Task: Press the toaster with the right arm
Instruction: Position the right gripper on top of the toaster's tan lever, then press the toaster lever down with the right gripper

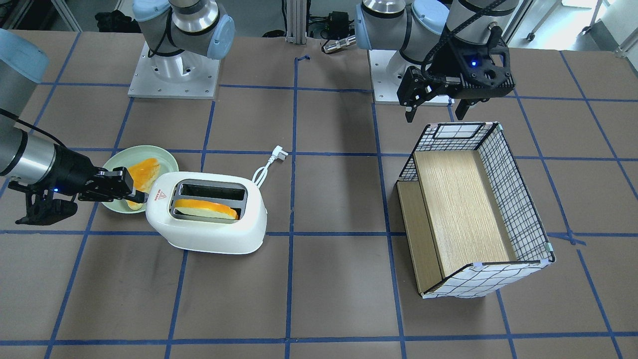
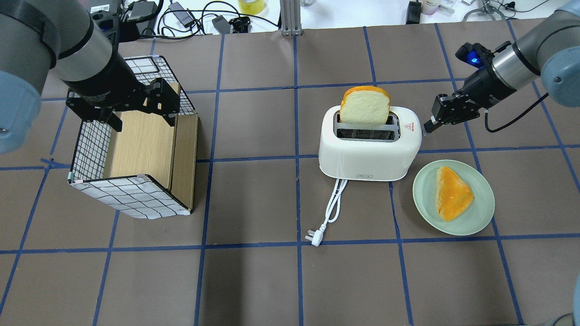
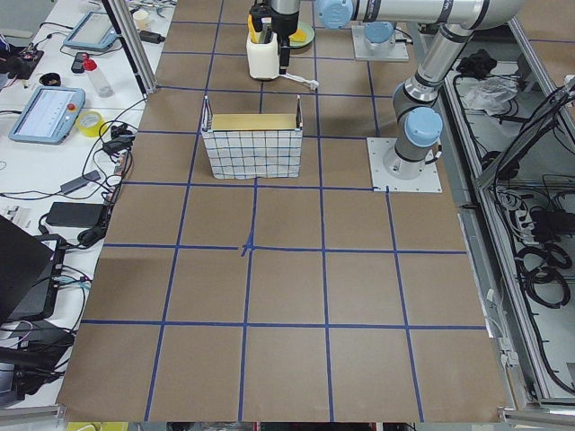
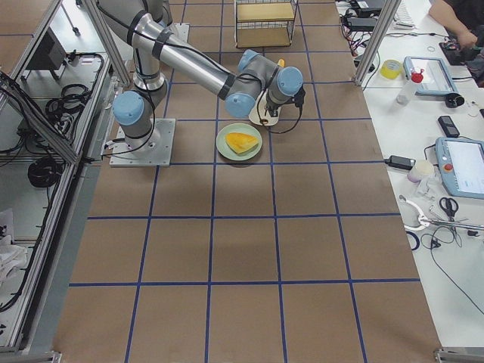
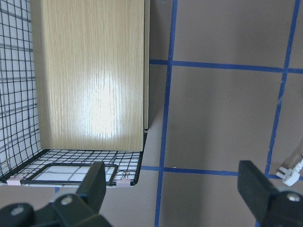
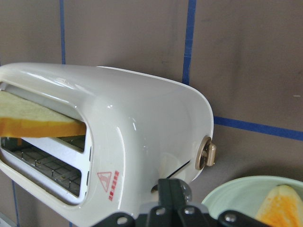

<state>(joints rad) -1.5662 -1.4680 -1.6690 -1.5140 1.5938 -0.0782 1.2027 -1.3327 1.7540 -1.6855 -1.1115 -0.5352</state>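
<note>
The white toaster [image 1: 209, 235] stands on the table, with a red triangle sticker at its end; it also shows in the overhead view [image 2: 367, 156] and the right wrist view [image 6: 142, 123]. A slice of bread [image 2: 364, 105] stands tall out of one slot. My right gripper [image 1: 142, 197] is shut, and its tip is against the toaster's end [image 2: 426, 130], by the slot next to the small knob [image 6: 207, 156]. My left gripper [image 2: 141, 118] is open and empty, above the wire basket's far rim.
A pale green plate [image 2: 480, 213] with a slice of toast [image 2: 451, 192] sits beside the toaster, next to my right arm. The toaster's white cord and plug [image 2: 317, 235] lie unplugged on the table. A wire basket [image 1: 518, 199] with a wooden floor stands on my left side.
</note>
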